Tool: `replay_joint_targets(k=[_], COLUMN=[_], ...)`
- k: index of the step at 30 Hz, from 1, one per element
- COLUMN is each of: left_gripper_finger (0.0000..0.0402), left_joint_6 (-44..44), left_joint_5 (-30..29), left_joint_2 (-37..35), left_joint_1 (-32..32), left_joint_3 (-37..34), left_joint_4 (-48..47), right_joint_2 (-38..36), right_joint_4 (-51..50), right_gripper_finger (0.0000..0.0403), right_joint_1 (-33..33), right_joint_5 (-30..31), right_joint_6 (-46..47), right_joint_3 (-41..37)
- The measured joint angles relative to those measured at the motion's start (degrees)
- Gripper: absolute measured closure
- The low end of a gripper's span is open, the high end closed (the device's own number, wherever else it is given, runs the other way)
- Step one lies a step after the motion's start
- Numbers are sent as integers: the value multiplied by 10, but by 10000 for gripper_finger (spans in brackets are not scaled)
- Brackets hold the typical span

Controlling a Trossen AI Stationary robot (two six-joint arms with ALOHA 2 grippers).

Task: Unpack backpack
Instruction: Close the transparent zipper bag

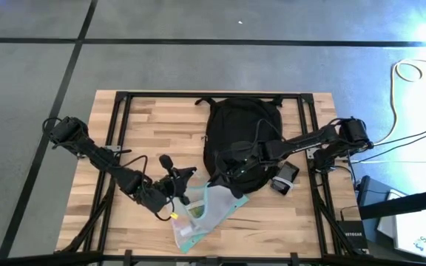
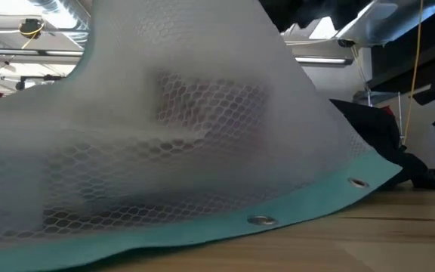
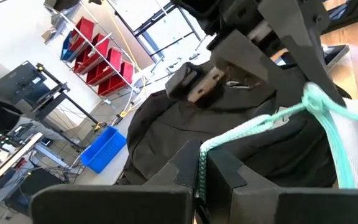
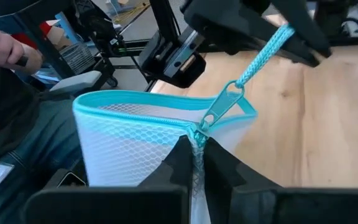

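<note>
Right gripper [image 4: 194,163] reaches in from the right across the backpack [image 1: 242,129]; its two fingers are shut on the upper edge of the pouch [image 1: 202,214], right at the teal zipper line, with white mesh bulging on either side in the right wrist view. Left gripper [image 3: 202,180] sits just left of it, fingers shut on the teal cord [image 3: 253,127] that runs to the pouch's zipper pull [image 4: 218,109]; the cord is drawn straight between pull and fingers. The pouch is a clear mesh bag with teal edging, near-centre on the table [image 1: 139,122], its lower part resting on the wood, its top lifted between the two grippers. Contents show as pale and dark, reddish shapes through the mesh; cannot tell what they are. In the low view the pouch fills most of the picture, with metal eyelets [image 2: 260,220] along the teal hem. The backpack lies flat at the far-centre of the table, black, just behind the pouch and touching it at its near edge. A small dark device with a screen [image 1: 284,177] lies on the table just right of the backpack's near end. A person's hand [image 4: 5,50] shows beyond the table in the right wrist view.
</note>
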Motion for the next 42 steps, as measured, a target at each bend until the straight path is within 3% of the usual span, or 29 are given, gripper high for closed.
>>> replay_joint_targets(k=[20,34,42], left_gripper_finger=[401,401,401], left_joint_6=[14,14,13], left_joint_5=[-32,-36,-38], left_joint_2=[-12,-13,-13], left_joint_1=[-30,-30,-30], left_joint_3=[0,0,0], left_joint_4=[5,-1,0], right_joint_2=[-103,-139,-185], right_joint_4=[-129,-196,-251], right_gripper_finger=[403,403,403], right_joint_1=[-1,13,94], right_joint_5=[105,116,245], right_joint_6=[-15,-11,17], right_joint_3=[0,0,0])
